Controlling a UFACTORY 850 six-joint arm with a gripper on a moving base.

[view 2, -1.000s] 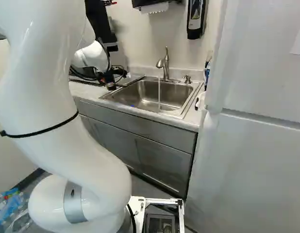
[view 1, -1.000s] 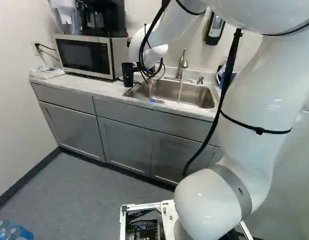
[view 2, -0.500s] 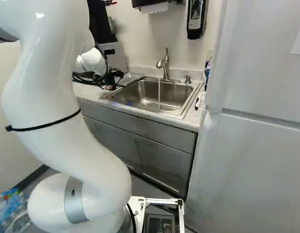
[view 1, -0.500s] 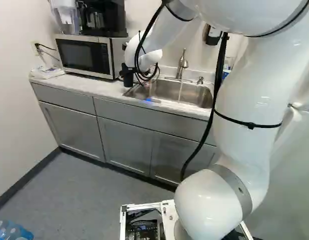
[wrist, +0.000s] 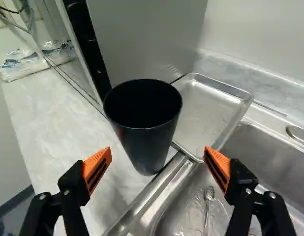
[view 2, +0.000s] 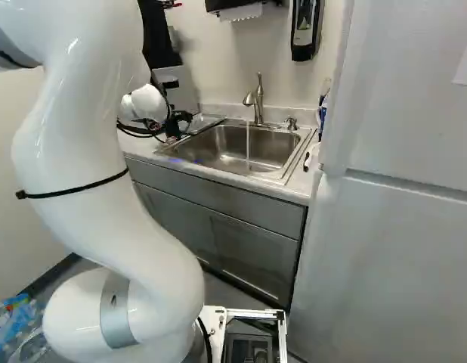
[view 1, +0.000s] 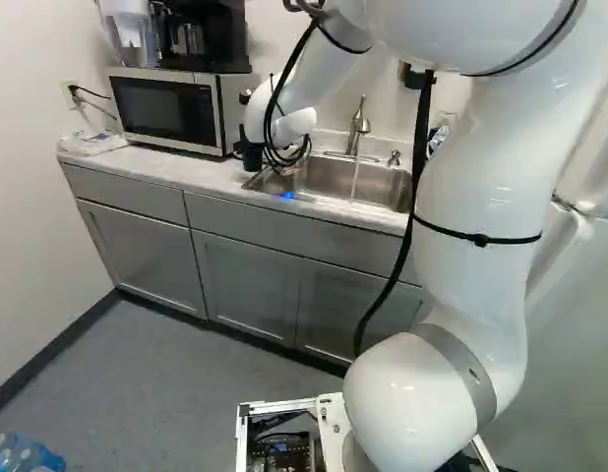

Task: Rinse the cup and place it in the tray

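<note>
My gripper [view 2: 173, 130] is by the counter left of the sink in the right base view, its fingers too small to read there. In the wrist view the gripper [wrist: 157, 153] stands open, orange pads wide apart. Just ahead of it, between the lines of its fingers, the dark cup [wrist: 151, 142] stands upright on the counter, mouth up; neither pad appears to touch it. The empty metal tray [wrist: 208, 110] lies behind the cup, beside the sink [wrist: 270, 147]. Water [view 2: 248, 147] runs from the faucet [view 2: 256, 100] into the basin.
The microwave [view 1: 166, 108] stands beside the cup, its side wall close by. A spoon [wrist: 207, 206] lies in the wet sink. The sink's raised rim passes close to the cup's base. A white fridge [view 2: 400, 227] stands right of the counter in the right base view.
The arm has swung left and come lower in the left base view, its wrist now close to the cup. The gripper has stayed open. The base has not moved.
</note>
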